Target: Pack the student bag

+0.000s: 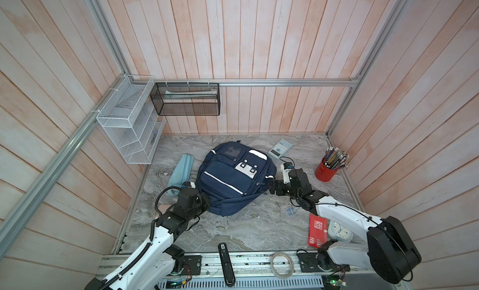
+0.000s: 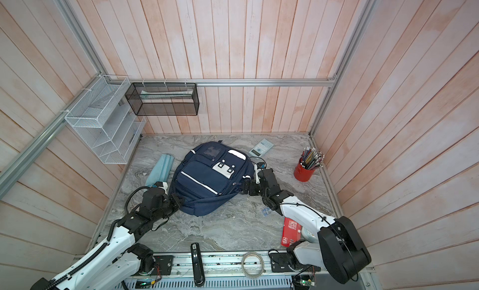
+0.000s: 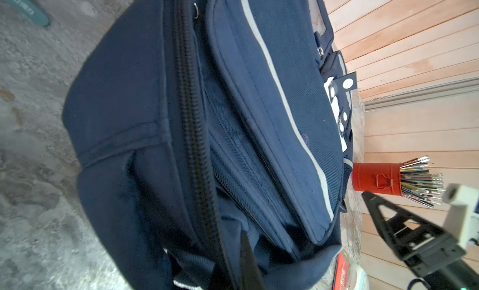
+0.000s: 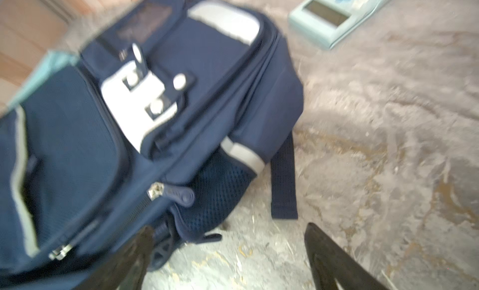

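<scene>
the grey marbled counter [image 1: 246,231] fills the lower middle of both top views, walled in by pale wooden boards. the student bag [image 1: 230,180], navy with white stripes and a white studded patch, lies front up at the centre of the counter, slanted, with its lower end pointing toward the bottom left of the frame. in the left wrist view the long zip [image 3: 193,125] is closed along the stretch that shows.

the left pincer [image 1: 206,202] sits at the lower left edge of the bag, clamped tight on a fold of its fabric. the right pincer [image 4: 229,227] is at the bag's right side with its jaws spread wide; only counter and the edge of the bag's mesh pocket lie between them, and it grips nothing.

a white wire rack [image 1: 124,120] hangs at the upper left of the frame, with a black mesh basket [image 1: 186,99] just to its right on the back rail. a light blue pouch [image 1: 180,169] lies just left of the bag. a red booklet [image 1: 316,230] lies at the lower right, partly under the right arm, with a white clock [image 1: 339,231] beside it. a black stapler [image 1: 225,262] lies at the bottom centre and a clear tape roll [image 1: 282,264] to its right. a red tin [image 1: 324,172] full of pencils stands at the right edge, and a pale calculator [image 1: 280,148] lies near the bag's upper right.
</scene>
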